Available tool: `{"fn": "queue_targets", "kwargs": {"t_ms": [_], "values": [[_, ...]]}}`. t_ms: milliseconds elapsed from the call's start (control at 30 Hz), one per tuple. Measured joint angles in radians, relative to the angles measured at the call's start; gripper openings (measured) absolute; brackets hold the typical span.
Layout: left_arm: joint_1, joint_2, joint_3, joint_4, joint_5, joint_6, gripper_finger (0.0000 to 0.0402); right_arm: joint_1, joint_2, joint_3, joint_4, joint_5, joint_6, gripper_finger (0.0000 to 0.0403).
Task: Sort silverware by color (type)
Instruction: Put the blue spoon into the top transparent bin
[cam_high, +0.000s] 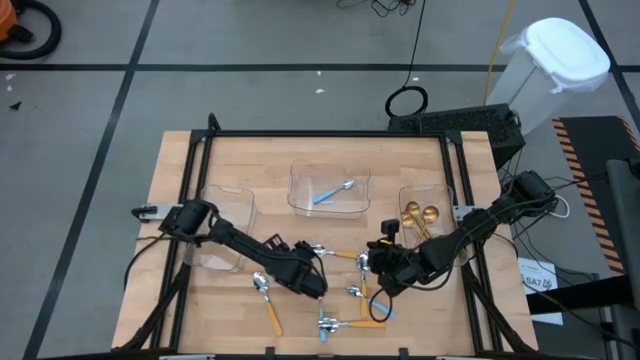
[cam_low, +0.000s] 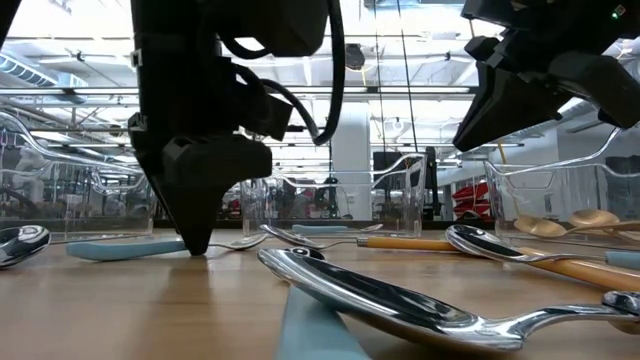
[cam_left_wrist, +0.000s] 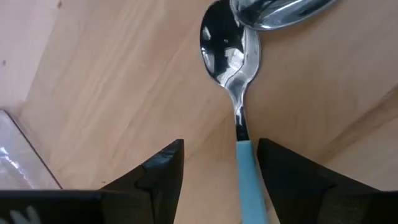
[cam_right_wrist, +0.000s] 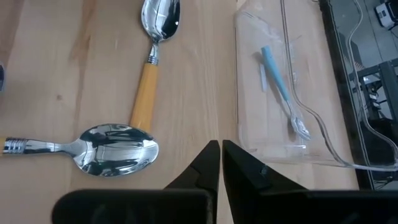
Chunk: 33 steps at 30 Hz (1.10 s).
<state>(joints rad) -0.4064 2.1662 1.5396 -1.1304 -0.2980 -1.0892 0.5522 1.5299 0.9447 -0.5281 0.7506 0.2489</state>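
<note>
Straddling a blue-handled spoon (cam_left_wrist: 239, 112), the left tool (cam_left_wrist: 219, 171) has its two fingers spread apart, one on each side of the blue handle, with nothing clamped between them. That spoon lies flat on the wooden bench (cam_high: 220, 310), its silver bowl pointing away from the tool and tucked just under the bowl of a second spoon (cam_left_wrist: 280, 12). From above, the left tool (cam_high: 315, 285) sits near the middle of the bench, low over the loose cutlery; in the low view its dark fingers (cam_low: 195, 215) reach down to the bench surface.

The right tool (cam_right_wrist: 221, 155) has its fingers pressed together and holds nothing. It hangs above the bench beside an orange-handled spoon (cam_right_wrist: 152, 53) and a silver spoon bowl (cam_right_wrist: 115, 149), with the middle tray (cam_right_wrist: 249, 81) just ahead. In the high view it (cam_high: 380, 262) is right of centre, well clear of the left one.

Around both tools the silverware is scattered: an orange-handled spoon (cam_high: 268, 300) lies to the left, others with orange and blue handles toward the front edge. The middle clear tray (cam_high: 300, 195) holds one blue-handled spoon (cam_high: 332, 192). The right tray (cam_high: 445, 195) holds the gold spoons (cam_high: 420, 215). A left tray (cam_high: 240, 205) stands beyond the left arm.
</note>
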Motion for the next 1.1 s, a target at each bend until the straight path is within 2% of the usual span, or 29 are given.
{"fn": "queue_targets", "kwargs": {"t_ms": [133, 200, 300, 433, 500, 767, 1100], "values": [[-0.001, 0.001, -0.012, 0.036, 0.007, 0.015, 0.0204, 0.001, 0.000, 0.000, 0.001, 0.001, 0.003, 0.0013], [0.000, 0.002, -0.013, 0.055, 0.011, 0.031, 0.0187, 0.001, 0.000, 0.000, 0.001, 0.001, 0.004, 0.0013], [0.003, 0.004, -0.008, 0.070, 0.033, 0.075, 0.0135, 0.001, 0.000, 0.000, 0.002, 0.003, 0.004, 0.0013], [0.003, 0.005, -0.007, 0.094, 0.053, 0.137, 0.0042, 0.000, 0.000, 0.000, 0.004, 0.003, 0.004, 0.0013], [0.005, 0.005, -0.008, 0.103, 0.051, 0.158, 0.0016, 0.000, 0.000, 0.000, 0.005, 0.003, 0.005, 0.0013], [-0.002, 0.002, -0.006, 0.087, 0.017, 0.137, 0.0013, 0.001, 0.000, 0.000, 0.008, 0.003, 0.012, 0.0013], [-0.031, -0.116, -0.010, 0.011, -0.121, 0.100, 0.0011, 0.000, 0.000, 0.000, 0.004, 0.002, 0.011, 0.0013]]}}
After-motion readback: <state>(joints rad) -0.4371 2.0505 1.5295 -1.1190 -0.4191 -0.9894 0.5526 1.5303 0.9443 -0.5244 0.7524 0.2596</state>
